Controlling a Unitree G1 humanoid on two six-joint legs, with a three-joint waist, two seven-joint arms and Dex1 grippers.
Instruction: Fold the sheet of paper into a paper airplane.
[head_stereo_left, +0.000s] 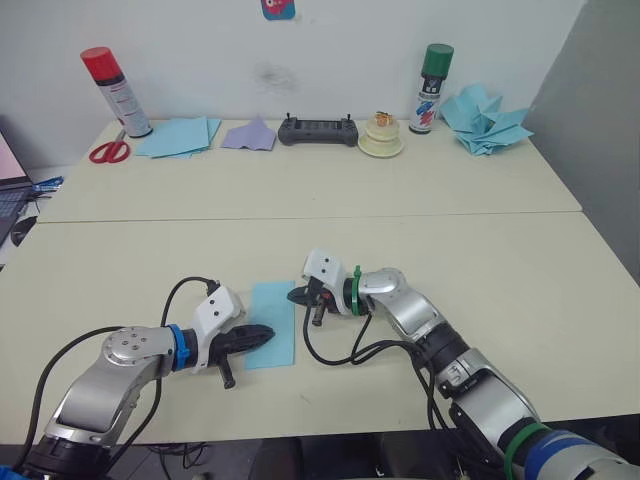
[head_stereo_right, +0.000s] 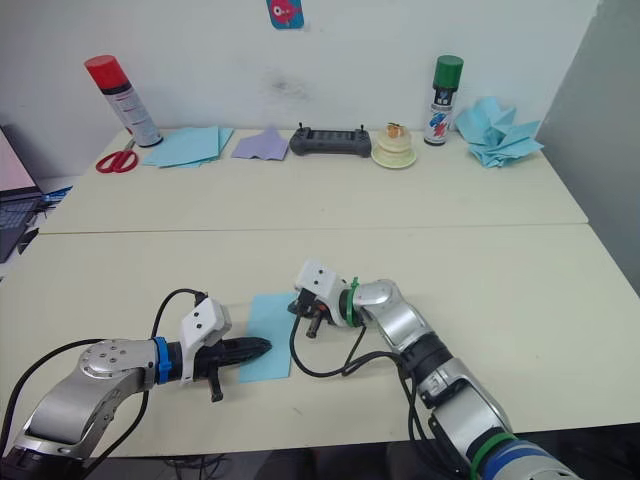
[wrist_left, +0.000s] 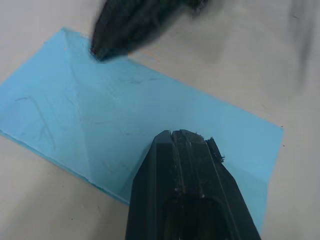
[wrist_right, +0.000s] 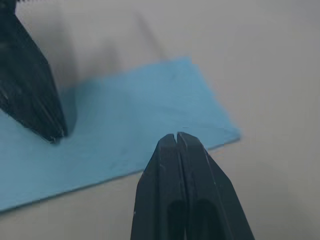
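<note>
Left eye view: the sheet of paper (head_stereo_left: 272, 324) lies flat near the front edge of the desk (head_stereo_left: 500, 260), between the robot's two arms. The left end effector (head_stereo_left: 262, 334), fingers pressed together and holding nothing, rests its tip on the sheet's left side; the right end effector (head_stereo_left: 300, 296), likewise closed and empty, sits at the sheet's upper right corner. Along the back of the desk stand a red-capped spray can (head_stereo_left: 115, 91), scissors (head_stereo_left: 109, 151), a stack of light-blue sheets (head_stereo_left: 180, 137), a lavender paper dart (head_stereo_left: 250, 135), a black controller (head_stereo_left: 318, 131), a green-capped spray can (head_stereo_left: 430, 88) and a heap of light-blue darts (head_stereo_left: 485, 119).

Right eye view: the same layout appears, both tips at the sheet.

Left wrist view: the closed fingers (wrist_left: 186, 190) lie over the sheet, whose faint creases run diagonally from one corner; the other end effector's tip touches the far edge.

Right wrist view: the shut fingers (wrist_right: 186, 190) hover at the sheet's near edge beside its corner.

The sheet looks already folded in half lengthwise. With two closed tips on thin paper and nothing pinning it firmly, a push could slide or crumple the sheet rather than crease it, and the next fold could miss the crease lines.
</note>
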